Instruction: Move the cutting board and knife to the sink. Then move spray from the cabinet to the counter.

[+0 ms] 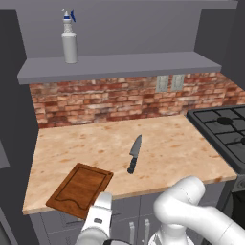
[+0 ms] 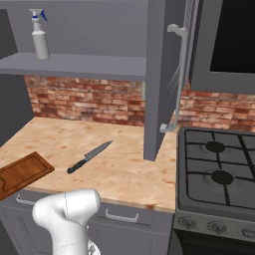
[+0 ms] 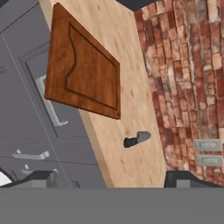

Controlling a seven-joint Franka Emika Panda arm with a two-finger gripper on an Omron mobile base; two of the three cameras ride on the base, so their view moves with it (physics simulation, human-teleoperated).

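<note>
1. While the board lay at the lower left of the left base view, on the front edge of the table with one corner hanging past the edge, no step of the task looked done.
2. Lying just right of the board and apart from it near the middle of that view, the knife had its blade pointing toward the brick wall and its black handle toward the table's front.
3. High in the upper left of the same view, the spray stood upright on the shelf, so the second half of the task was untouched too.
4. At the bottom of the hand view, the fingers stood spread about as wide as they go and held nothing; the board showed at upper left and the knife, end-on, near the middle.
5. In the left base view the hand sat low at the bottom edge, just in front of the board's near corner and above the table's level; whether it touched the board I could not tell.
6. To the right, the stove adjoined the table, and the open cabinet door with its bar handle hung above the join.
7. By my judgement, everything was still left: board to the sink, knife to the sink, then spray down to the table.
</note>
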